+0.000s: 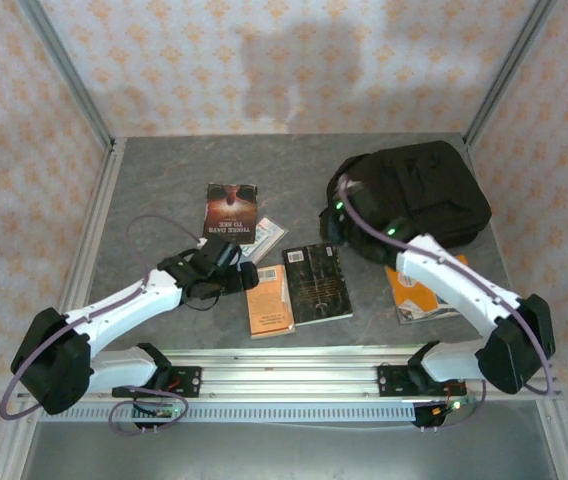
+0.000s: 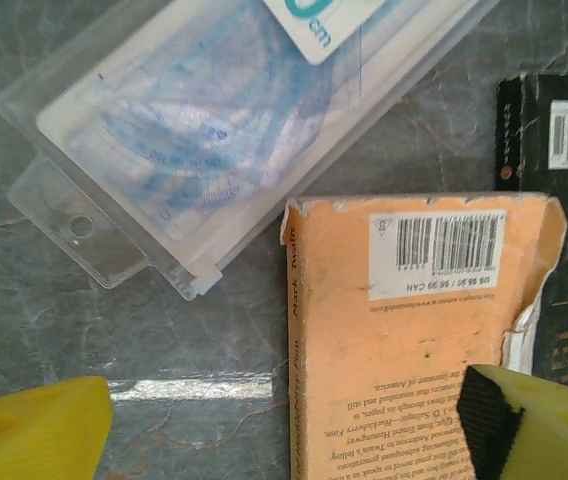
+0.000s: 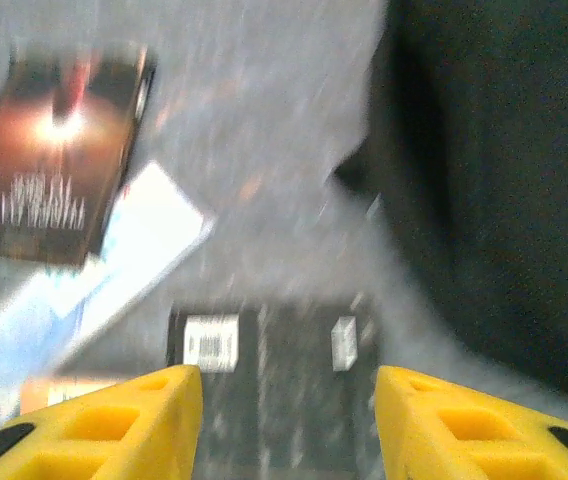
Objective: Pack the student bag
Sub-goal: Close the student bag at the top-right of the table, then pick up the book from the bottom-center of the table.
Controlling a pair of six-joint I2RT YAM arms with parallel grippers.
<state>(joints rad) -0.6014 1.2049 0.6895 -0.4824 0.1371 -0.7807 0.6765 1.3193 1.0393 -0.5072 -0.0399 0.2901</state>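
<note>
two left fingers [image 2: 549,430] (spread) over orange book [image 2: 404,330], student bag [image 1: 419,190] apart

A grey, marbled table [image 1: 164,170] is boxed in on three sides. The back wall [image 1: 414,50] and side walls [image 1: 9,150] wear pale wallpaper with small orange motifs (floral, perhaps). Silver metal posts [image 1: 69,75] rise from its far corners. A soft shadow [image 1: 299,75] darkens the back wall.

Two arms reach out over the desk [image 1: 154,180], both with jaws apart.
The left arm [image 1: 124,300] angles from the near-left corner toward the desk's middle, its left tool [image 1: 222,268] pointing down, yellow fingers [image 2: 34,430] spread wide. The right arm [image 1: 454,285] stretches from the near-right corner toward the far edge, its right tool [image 1: 336,222] parted, gripping nothing.
</note>
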